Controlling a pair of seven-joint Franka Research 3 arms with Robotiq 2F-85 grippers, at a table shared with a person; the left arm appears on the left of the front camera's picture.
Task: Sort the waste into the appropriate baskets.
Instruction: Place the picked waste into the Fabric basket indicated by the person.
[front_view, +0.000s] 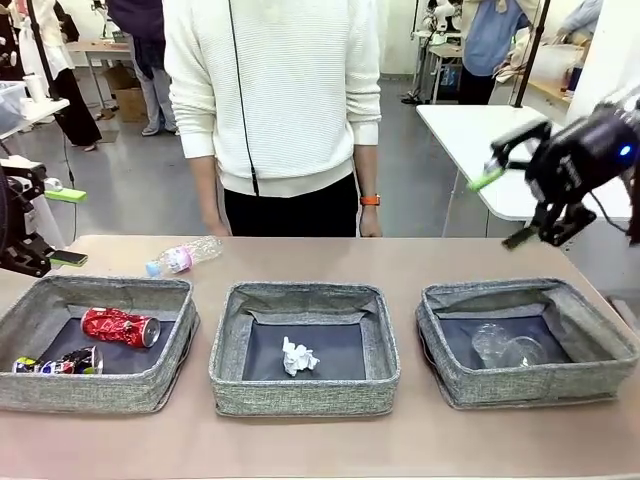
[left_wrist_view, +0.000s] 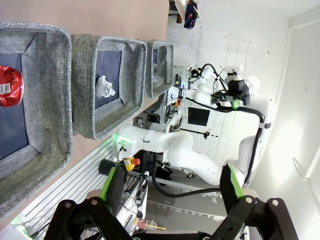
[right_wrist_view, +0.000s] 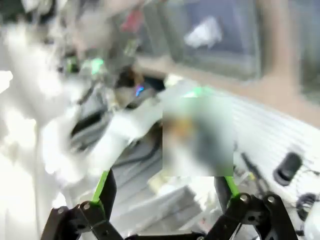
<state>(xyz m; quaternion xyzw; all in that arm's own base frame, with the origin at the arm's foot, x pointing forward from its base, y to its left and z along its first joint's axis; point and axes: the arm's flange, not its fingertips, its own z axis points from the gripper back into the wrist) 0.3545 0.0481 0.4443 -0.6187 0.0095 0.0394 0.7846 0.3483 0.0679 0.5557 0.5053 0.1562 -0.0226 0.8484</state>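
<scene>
Three grey baskets stand in a row. The left basket (front_view: 100, 392) holds a crushed red can (front_view: 120, 327) and a dark printed can (front_view: 60, 363). A crumpled paper ball (front_view: 298, 357) lies in the middle basket (front_view: 300, 396), and a clear plastic cup (front_view: 505, 348) in the right basket (front_view: 530, 386). Behind the left basket, a clear bottle with a pink label (front_view: 185, 256) lies on the table. My left gripper (front_view: 68, 227) hangs open and empty at the far left. My right gripper (front_view: 502, 210) is open and empty, raised above and behind the right basket. The right wrist view is motion-blurred.
A person in a white sweater (front_view: 275, 90) stands at the far edge, hands low by the table. A white table (front_view: 470, 135) stands behind at the right. The left wrist view shows the baskets sideways, with the red can (left_wrist_view: 10, 85) and paper ball (left_wrist_view: 105, 86).
</scene>
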